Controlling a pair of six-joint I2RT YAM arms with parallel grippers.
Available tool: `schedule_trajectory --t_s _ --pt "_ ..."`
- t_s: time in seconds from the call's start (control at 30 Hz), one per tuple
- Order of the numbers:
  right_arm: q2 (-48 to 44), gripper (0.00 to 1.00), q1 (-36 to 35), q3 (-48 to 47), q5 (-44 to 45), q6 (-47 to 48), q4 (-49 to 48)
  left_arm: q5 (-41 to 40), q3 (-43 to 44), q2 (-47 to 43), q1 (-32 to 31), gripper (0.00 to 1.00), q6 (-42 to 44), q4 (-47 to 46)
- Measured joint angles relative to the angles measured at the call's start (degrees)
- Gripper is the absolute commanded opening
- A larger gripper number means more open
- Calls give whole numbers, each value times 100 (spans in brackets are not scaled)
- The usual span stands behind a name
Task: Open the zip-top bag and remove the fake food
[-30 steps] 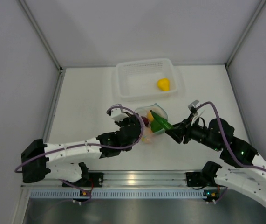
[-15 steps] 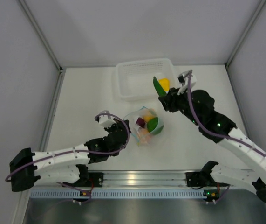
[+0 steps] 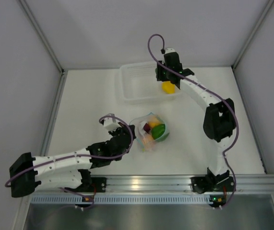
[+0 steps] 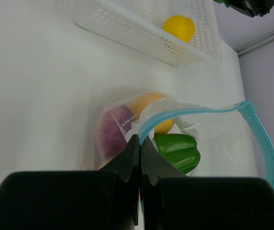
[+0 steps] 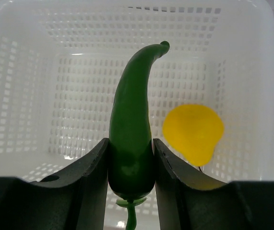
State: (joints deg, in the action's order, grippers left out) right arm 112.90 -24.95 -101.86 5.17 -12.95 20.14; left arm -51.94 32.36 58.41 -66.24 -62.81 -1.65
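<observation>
The clear zip-top bag (image 3: 151,130) lies mid-table with its mouth open and its light blue zip strip (image 4: 189,112) curving round. Inside it are fake food pieces: a green pepper (image 4: 177,151), a purple piece (image 4: 113,129) and an orange fruit (image 4: 148,103). My left gripper (image 4: 140,139) is shut on the near edge of the bag at the zip strip; in the top view it (image 3: 129,135) sits at the bag's left side. My right gripper (image 5: 130,141) is shut on a slim green chili (image 5: 129,115) and hangs over the white basket (image 5: 31,96).
The white mesh basket (image 3: 127,91) stands at the back of the table with a yellow pepper (image 3: 168,87) in its right part. The right arm stretches far out over it. Grey walls close in the table on three sides.
My right arm has lifted the green chili out of the bag and carried it back over the basket. The left gripper, still on the bag's edge, has drawn slightly left.
</observation>
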Motion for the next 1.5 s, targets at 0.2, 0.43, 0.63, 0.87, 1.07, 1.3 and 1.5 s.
schedule_trajectory --t_s 0.2,0.43,0.63,0.87,1.07,1.3,1.5 --pt "833 72 -2 -599 120 109 332 125 7 105 9 0 120 0" --pt "778 99 -17 -695 142 243 533 216 90 111 9 0 240 9" --pt "-822 97 -13 479 -103 42 450 378 424 190 9 0 356 39" --pt "-3668 61 -50 1993 -1355 -415 286 525 756 275 9 0 424 44" --pt "-5215 38 -977 3215 -1222 -581 496 678 1102 535 9 0 420 48" --pt "-6196 34 -2312 4505 -734 -990 708 896 1521 994 9 0 348 42" --pt "-6507 30 -2590 5563 -339 -1434 433 1161 1895 1368 9 0 179 39"
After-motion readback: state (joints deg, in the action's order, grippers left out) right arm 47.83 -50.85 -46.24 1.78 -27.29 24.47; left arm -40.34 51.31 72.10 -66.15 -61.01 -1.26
